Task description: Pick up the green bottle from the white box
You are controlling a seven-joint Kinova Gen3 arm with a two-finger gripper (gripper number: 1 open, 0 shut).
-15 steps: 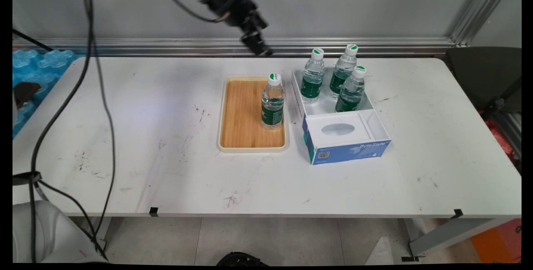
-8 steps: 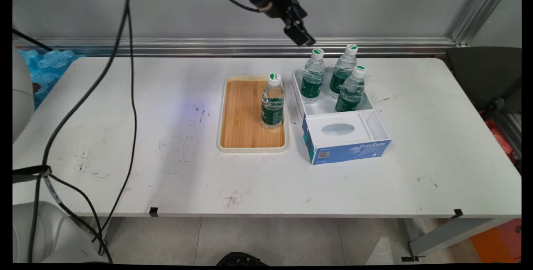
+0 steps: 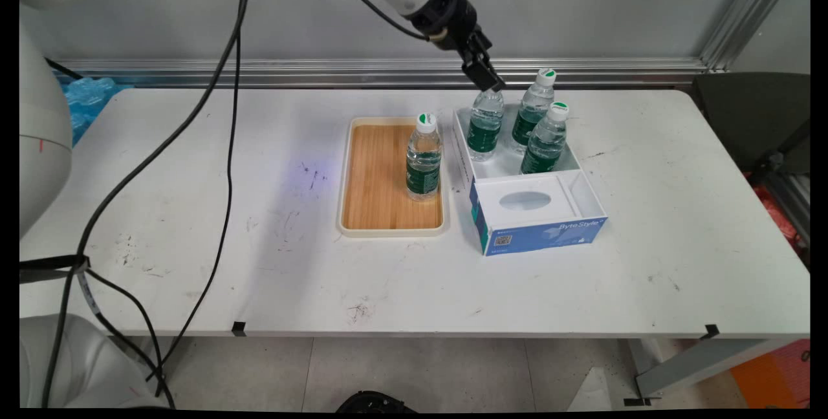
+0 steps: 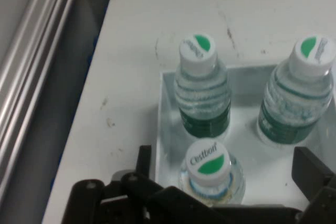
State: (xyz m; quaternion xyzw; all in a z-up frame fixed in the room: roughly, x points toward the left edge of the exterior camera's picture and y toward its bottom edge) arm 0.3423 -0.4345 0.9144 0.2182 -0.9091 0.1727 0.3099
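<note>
My gripper [image 3: 488, 79] hangs just over the cap of the left water bottle [image 3: 484, 125], one of three standing in the back half of a white and blue box [image 3: 569, 180]. In the hand view that bottle [image 4: 210, 171] sits between my open fingers [image 4: 143, 162], apart from both, and my gripper [image 4: 226, 163] holds nothing. The other two bottles [image 4: 202, 87] [image 4: 299, 98] stand beyond it in the box [image 4: 164, 124]. In the main view they are the back one [image 3: 533, 112] and the right one [image 3: 546, 138].
A wooden tray [image 3: 378, 180] with a cream rim lies left of the box, with one more bottle [image 3: 424, 160] upright on its right side. The box's front half has a lid with an oval opening [image 3: 525, 200]. Black cables [image 3: 220, 147] hang over the table's left part.
The gripper has travelled right from above the tray's far end and come down onto the left bottle in the box, now covering its cap in the main view.
</note>
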